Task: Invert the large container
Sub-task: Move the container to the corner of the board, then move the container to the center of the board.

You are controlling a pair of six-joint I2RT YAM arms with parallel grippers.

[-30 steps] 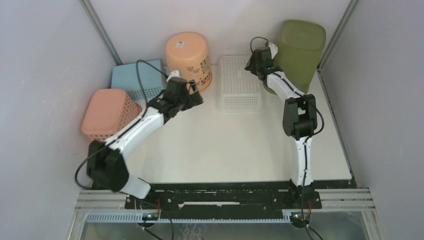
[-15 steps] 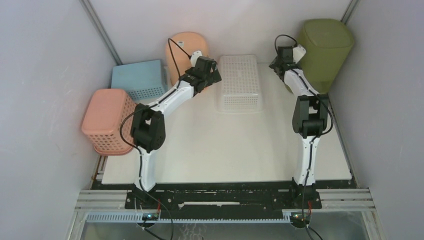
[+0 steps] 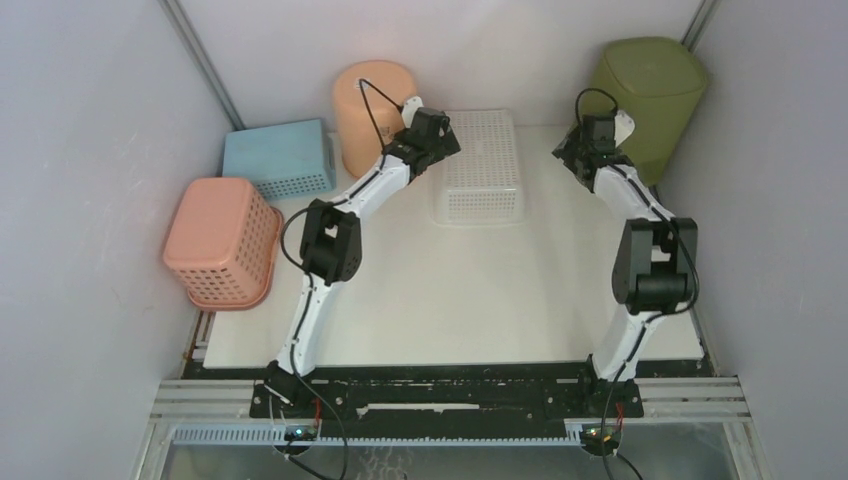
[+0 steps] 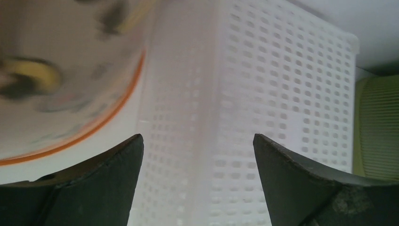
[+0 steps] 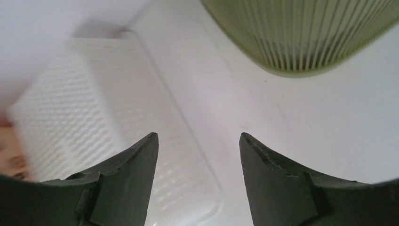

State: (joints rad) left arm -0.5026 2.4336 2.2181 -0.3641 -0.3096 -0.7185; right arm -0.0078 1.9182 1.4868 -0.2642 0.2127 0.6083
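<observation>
Soft, even light fills the overhead view, leaving only faint shadows on the white table (image 3: pixel 440 300). In the left wrist view the peach bucket (image 4: pixel 56 70) is smeared with blur. In the right wrist view the large container (image 5: pixel 306 33) looks sharp, the white basket (image 5: pixel 70 117) hazy, and the jaws dark.

peach bucket (image 4: pixel 56 94): blurred, print seemingly illegible | green bin (image 5: pixel 301 33): top-cropped

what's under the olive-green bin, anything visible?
The olive-green bin sits mouth-down on the table, solid base up. Only its ribbed band near the tabletop shows; whatever is under or inside it is covered.
</observation>
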